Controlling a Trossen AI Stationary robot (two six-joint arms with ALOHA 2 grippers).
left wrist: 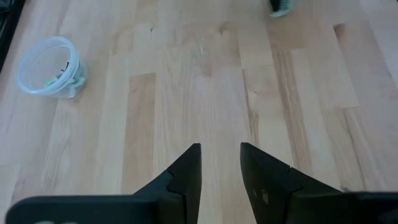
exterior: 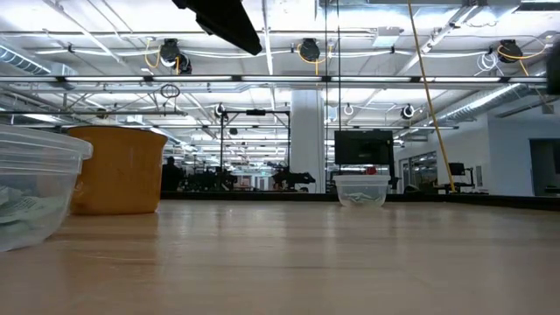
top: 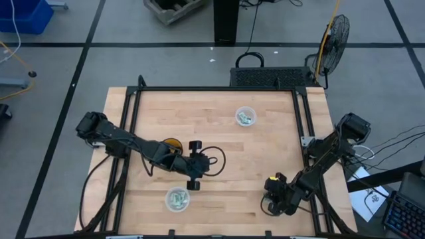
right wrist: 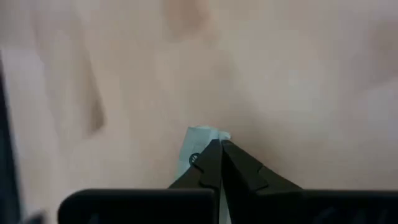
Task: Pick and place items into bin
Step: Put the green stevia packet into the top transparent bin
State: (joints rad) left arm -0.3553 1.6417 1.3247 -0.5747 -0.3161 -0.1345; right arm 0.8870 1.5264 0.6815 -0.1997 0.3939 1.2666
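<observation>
In the right wrist view my right gripper (right wrist: 219,143) is shut on a small pale green-and-white packet (right wrist: 198,142). In the high view it (top: 273,184) sits near the table's near right corner. My left gripper (top: 198,164) is open over mid-table, beside the amber-orange cup (top: 171,145). Its fingers (left wrist: 221,149) hang above bare wood. A clear cup (top: 246,117) toward the far side holds packets (left wrist: 68,79). A second clear cup (top: 177,198) near the near edge also holds packets. The packet (left wrist: 281,6) in my right gripper also shows at the edge of the left wrist view. My right gripper pinches the packet between its two fingertips. The packet's pale end (right wrist: 202,134) sticks out just past the tips. The rest of the packet is hidden behind the fingers. Whether it is clear of the table, I cannot tell.
In the low view the near clear cup (exterior: 26,197) and the orange cup (exterior: 118,171) stand at the left, and the far clear cup (exterior: 361,190) stands mid-picture. A black frame rail (top: 302,126) runs along the table's right side. Bare wood lies between the cups.
</observation>
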